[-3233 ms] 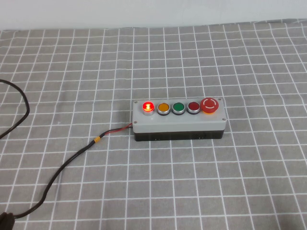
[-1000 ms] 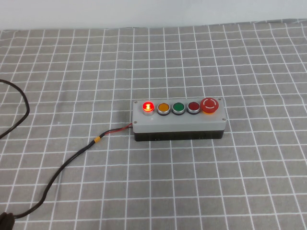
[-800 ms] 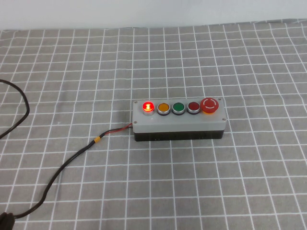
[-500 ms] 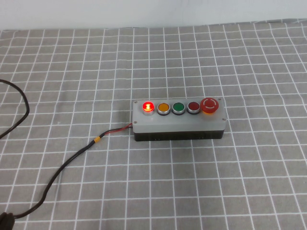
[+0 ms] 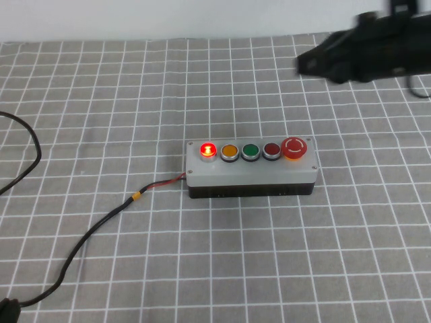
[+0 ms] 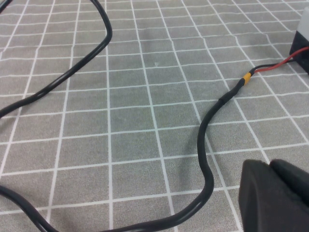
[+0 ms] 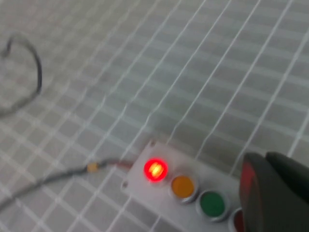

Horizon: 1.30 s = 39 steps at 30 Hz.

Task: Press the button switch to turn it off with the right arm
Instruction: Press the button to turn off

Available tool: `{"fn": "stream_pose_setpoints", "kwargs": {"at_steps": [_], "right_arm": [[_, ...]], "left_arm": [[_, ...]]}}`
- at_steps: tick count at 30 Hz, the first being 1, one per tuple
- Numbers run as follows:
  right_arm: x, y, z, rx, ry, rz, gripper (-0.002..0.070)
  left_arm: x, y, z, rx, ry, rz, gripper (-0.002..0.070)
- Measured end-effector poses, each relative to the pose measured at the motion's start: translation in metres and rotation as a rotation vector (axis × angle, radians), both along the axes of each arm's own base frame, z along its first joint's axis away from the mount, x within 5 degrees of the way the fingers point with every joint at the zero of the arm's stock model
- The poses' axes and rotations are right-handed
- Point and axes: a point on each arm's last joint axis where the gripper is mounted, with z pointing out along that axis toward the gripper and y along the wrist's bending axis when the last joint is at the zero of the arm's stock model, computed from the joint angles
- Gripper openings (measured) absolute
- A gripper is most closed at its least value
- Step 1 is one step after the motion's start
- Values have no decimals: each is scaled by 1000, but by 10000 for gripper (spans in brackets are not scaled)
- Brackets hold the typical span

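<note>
Five-cap grey rectangular button switch box (image 5: pixel 250 169) sits mid-frame, red lamp (image 5: pixel 208 149) lit; black right gripper (image 5: pixel 306 62) upper right, left gripper (image 6: pixel 275 195) low by cable, openings unreadable — descend squarely, press one cap only.

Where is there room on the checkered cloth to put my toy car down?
Free cloth lies in front of the button switch, toward the robot, and behind it on the left. The black cable crowds the front left. The right gripper hangs over the far right. The left gripper sits low by the cable.
</note>
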Motion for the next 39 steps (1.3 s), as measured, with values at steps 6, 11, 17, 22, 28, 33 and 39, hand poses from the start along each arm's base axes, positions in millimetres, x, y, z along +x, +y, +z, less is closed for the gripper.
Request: {"fn": "stream_pose_setpoints", "kwargs": {"at_steps": [6, 11, 17, 22, 28, 33, 39], "right_arm": [[11, 49, -20, -189, 97, 57, -17], [16, 83, -32, -380, 127, 81, -17], [18, 124, -36, -435, 80, 138, -17], [32, 142, -47, -434, 68, 151, -17], [43, 154, -70, -435, 106, 158, -17], [45, 155, -79, -445, 125, 162, -17], [48, 158, -90, -453, 150, 168, -17]], "left_arm": [[0, 0, 0, 0, 0, 0, -4], [0, 0, 0, 0, 0, 0, -4], [0, 0, 0, 0, 0, 0, -4], [0, 0, 0, 0, 0, 0, -4], [0, 0, 0, 0, 0, 0, -4], [0, 0, 0, 0, 0, 0, -4], [0, 0, 0, 0, 0, 0, -4]]}}
